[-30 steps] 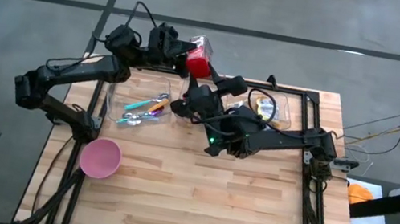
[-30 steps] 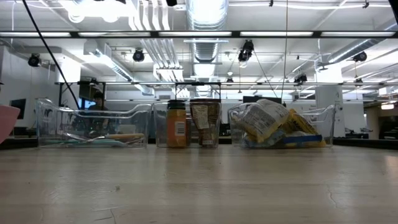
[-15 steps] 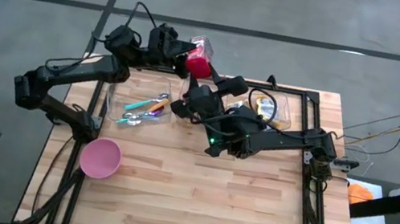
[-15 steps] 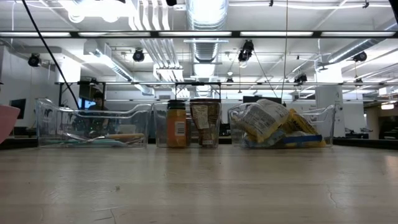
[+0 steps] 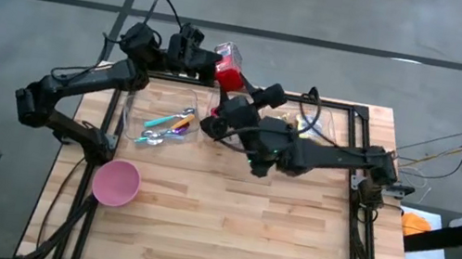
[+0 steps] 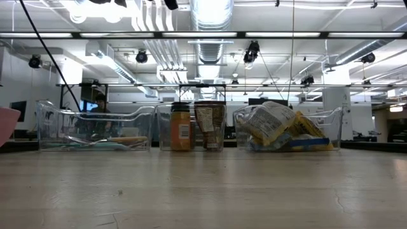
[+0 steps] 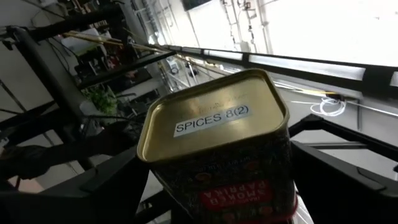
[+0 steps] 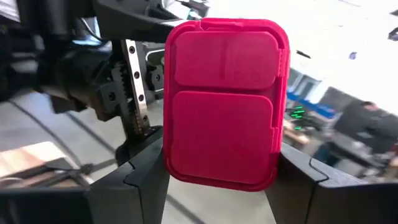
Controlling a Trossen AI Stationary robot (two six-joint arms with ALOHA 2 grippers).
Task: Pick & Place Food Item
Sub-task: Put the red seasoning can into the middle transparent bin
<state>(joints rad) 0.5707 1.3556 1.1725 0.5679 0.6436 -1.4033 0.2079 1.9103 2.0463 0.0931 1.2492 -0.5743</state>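
Both grippers clasp one spice tin, held in the air above the far edge of the table.

The spice tin (image 5: 230,74), with its red lid (image 8: 225,102) and gold base labelled "SPICES 8(2)" (image 7: 212,119), hangs over the back rail of the table (image 5: 251,236), just beyond the clear bin of cutlery (image 5: 164,123); the left gripper (image 5: 203,61) grasps the tin from its far side, fingers spread wide around its body; the right gripper (image 5: 239,93) grips it from the near side, its fingers (image 8: 140,168) flanking the lid end; on the table, to the right of the cutlery bin, a second clear bin holds packets (image 6: 280,130); between the two bins stand a jar (image 6: 180,130) and a pouch (image 6: 208,127); a pink bowl (image 5: 116,182) sits by the left edge, about midway between front and back, well apart from the tin.
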